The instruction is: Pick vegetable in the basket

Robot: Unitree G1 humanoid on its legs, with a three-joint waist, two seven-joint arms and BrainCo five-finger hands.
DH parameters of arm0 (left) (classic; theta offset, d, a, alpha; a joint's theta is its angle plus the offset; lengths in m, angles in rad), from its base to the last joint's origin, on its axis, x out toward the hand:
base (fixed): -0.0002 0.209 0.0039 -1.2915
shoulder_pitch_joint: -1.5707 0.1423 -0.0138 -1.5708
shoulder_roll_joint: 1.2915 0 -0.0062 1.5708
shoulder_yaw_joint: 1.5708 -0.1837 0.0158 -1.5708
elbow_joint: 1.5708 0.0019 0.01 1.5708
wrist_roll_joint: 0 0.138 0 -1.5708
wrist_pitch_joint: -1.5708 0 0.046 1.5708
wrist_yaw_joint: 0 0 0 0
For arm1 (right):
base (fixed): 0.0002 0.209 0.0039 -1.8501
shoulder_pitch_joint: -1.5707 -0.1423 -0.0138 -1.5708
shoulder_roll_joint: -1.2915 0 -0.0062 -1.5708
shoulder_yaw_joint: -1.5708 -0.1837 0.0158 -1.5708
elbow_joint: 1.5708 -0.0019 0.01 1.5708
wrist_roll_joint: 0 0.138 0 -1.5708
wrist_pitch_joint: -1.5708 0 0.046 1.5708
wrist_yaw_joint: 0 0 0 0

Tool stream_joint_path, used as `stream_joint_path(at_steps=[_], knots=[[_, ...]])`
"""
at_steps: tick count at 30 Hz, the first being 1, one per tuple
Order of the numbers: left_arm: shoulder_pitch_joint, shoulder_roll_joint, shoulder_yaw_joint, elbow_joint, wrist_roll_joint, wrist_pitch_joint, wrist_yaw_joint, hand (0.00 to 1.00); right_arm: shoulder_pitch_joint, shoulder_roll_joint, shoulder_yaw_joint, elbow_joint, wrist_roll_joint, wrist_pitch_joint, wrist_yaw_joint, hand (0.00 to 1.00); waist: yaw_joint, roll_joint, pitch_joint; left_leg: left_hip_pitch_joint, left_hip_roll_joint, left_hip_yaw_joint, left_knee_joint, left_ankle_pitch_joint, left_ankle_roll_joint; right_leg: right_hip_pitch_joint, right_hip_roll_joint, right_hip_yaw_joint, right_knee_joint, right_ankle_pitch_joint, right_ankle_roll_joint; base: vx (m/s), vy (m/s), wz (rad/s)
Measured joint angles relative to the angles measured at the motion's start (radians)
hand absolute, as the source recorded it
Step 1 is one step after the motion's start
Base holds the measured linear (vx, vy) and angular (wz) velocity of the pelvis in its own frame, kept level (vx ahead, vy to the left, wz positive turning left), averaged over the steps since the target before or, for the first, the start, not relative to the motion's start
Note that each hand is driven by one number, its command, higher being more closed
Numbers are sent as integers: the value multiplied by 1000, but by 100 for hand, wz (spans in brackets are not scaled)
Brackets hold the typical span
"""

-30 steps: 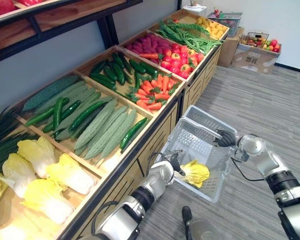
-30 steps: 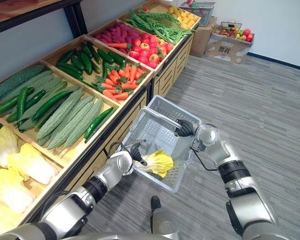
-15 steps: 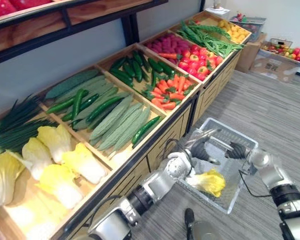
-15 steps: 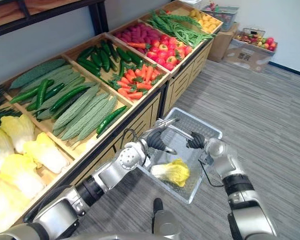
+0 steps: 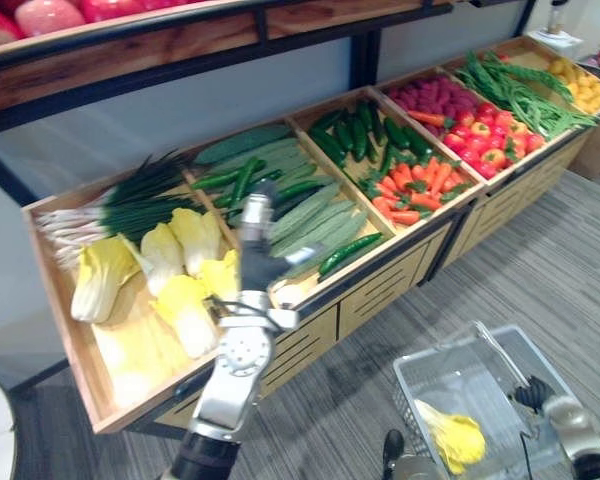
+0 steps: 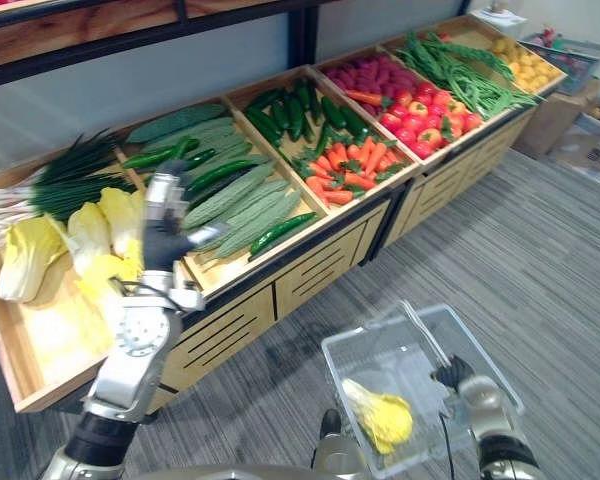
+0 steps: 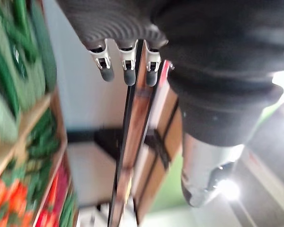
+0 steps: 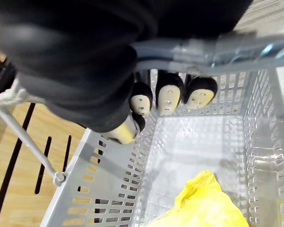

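Left robot hand (image 6: 161, 243) was raised in front of the produce stand (image 6: 280, 280), at the divider between the first two bins. Its fingers (image 7: 126, 65) stood straight and relaxed, side by side, and held nothing.

Right robot hand (image 6: 454, 374) was low at the near right. Its fingers (image 8: 171, 96) were curled round the basket handle (image 8: 255, 45) in a closed grip. The second handle stood free at the opposite side of the basket.

The grey perforated basket (image 5: 450, 347) hung from that hand above the grey floor (image 5: 550, 250), apart from the stand front. One yellow cabbage (image 5: 453, 439) lay inside it on the bottom, at the near end.

Stand contents, from the robot's left:
- Spring onions (image 5: 120, 205) at the back of the first bin, with loose yellow-green cabbages (image 5: 170, 275) in front of them.
- Dark cucumbers (image 5: 242, 180) and pale bitter gourds (image 5: 310, 212) in the next bin.
- Carrots (image 5: 410, 190) at the front of the third bin, with more dark cucumbers behind them.
- Red produce and green beans (image 5: 515, 85) in the farther bins.
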Motion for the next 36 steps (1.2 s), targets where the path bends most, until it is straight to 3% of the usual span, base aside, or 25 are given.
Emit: stream_joint_path(at_steps=[7,11,14,18,23,28,31,34,36], knots=[[112,-2,312,12,-13,-6,261,0,61,30,-177,106,59,-10,-62,100,26,-3,-31,-22,-2,-90,-25,28,4,45,-3,-59,-44,1,3,-6,-16,39],[163,2,535,287,-17,-4,389,0,92,34,-213,115,54,-18,-66,100,46,9,-47,-20,-7,-130,-33,43,4,71,-3,-101,-55,-1,1,6,-17,28],[225,2,605,536,-23,2,415,0,102,39,-213,115,54,-21,-67,100,56,4,-61,-25,-8,-143,-35,42,-1,74,-5,-113,-56,-6,2,-24,-10,15],[281,-4,614,838,-27,-20,395,0,114,75,-237,116,55,-24,-81,100,64,-12,-86,-31,-10,-161,-50,44,0,74,-5,-123,-61,-22,1,-16,-14,10],[319,-34,699,1112,-142,-27,282,0,123,86,-288,164,54,-45,-96,100,66,-16,-110,-9,-17,-171,-65,48,-5,103,-5,-131,-82,-21,3,13,-1,3],[332,-45,717,1212,-180,-22,139,0,121,85,-299,193,54,-45,-101,100,67,-15,-110,-3,-20,-172,-65,46,-5,112,-7,-132,-90,-19,5,0,0,0],[336,-46,716,1213,-179,10,49,0,119,85,-300,193,54,-45,-102,100,66,-12,-110,-3,-20,-173,-65,46,-5,112,-7,-133,-90,-19,5,0,0,0],[336,-49,672,1242,-161,24,-61,0,119,85,-299,193,54,-46,-103,100,59,-9,-111,-3,-21,-175,-65,46,-5,112,-8,-134,-91,-19,5,0,0,0],[338,-54,647,1246,-142,25,-90,0,119,85,-299,193,54,-46,-103,100,57,-8,-111,-3,-22,-175,-65,46,-5,112,-8,-135,-91,-19,5,0,0,0]])
